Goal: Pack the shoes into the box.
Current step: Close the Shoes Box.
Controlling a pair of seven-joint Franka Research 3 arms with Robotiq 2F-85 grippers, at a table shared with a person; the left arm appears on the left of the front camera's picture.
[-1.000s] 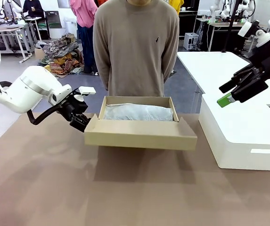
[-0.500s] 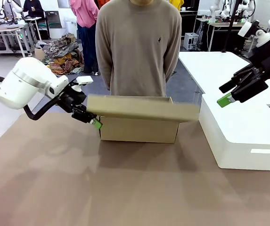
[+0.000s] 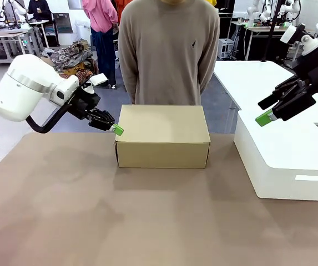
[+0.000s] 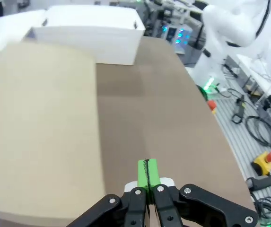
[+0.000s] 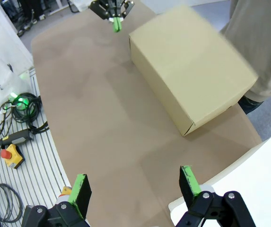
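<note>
Box (image 3: 162, 137) lid now nearly shut; left gripper (image 3: 116, 129) beside it.

Box (image 3: 162, 136) at frame centre on worktop (image 3: 147, 216), lid almost down flat on top. Person (image 3: 168, 50) directly behind box, at far edge of worktop. Larger box (image 3: 283, 158) at right of frame, on worktop, near first box but apart from it. Left claw (image 3: 116, 129) at left of frame, tips just beside box's upper left corner, raised off worktop, pads pressed together. Right claw (image 3: 269, 110) at upper right, hanging above larger box, pads spread wide. Bare worktop across lower half of frame.
</note>
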